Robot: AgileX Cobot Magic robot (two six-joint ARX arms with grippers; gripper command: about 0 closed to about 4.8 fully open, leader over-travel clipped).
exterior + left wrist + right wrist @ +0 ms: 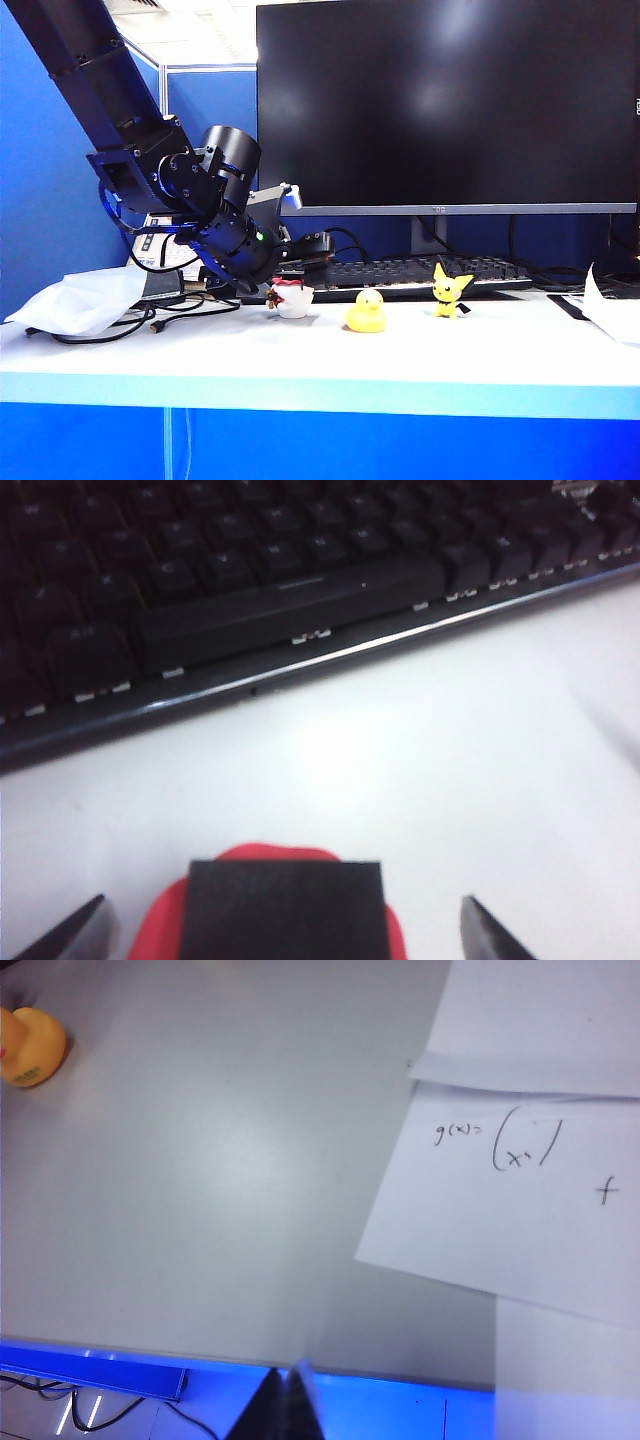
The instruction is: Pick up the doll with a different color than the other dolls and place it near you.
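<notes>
1. The scene is a white worktop (pixel 420 350) in front of blue partition walls, with a large dark monitor (pixel 445 100) and a black keyboard (pixel 420 272) at the rear.
2. The white doll with the red rim (pixel 292 297) stands on the worktop, left of centre in the exterior view and just in front of the keyboard's left end.
3. The yellow duck (pixel 366 312) stands to the right of the white doll, slightly nearer the front edge. The yellow pointy-eared figure (pixel 450 290) stands further right. All 3 dolls are apart from one another.
4. The left arm reaches down from the upper left of the exterior view. The left pincer (pixel 285 930) is directly above the white doll.
5. In the left wrist view, the 2 dark fingertips (pixel 75 932) are spread wide, 1 on each side of the doll's red rim and dark top. No contact with the doll is visible.
6. The right pincer (pixel 285 1405) appears only as a dark tip in the right wrist view; it is shut and empty. It hangs over the worktop's front edge, near sheets of paper (pixel 530 1160) bearing handwriting.
7. A white bag (pixel 85 300) and black cables (pixel 160 315) lie at the worktop's left end.
</notes>
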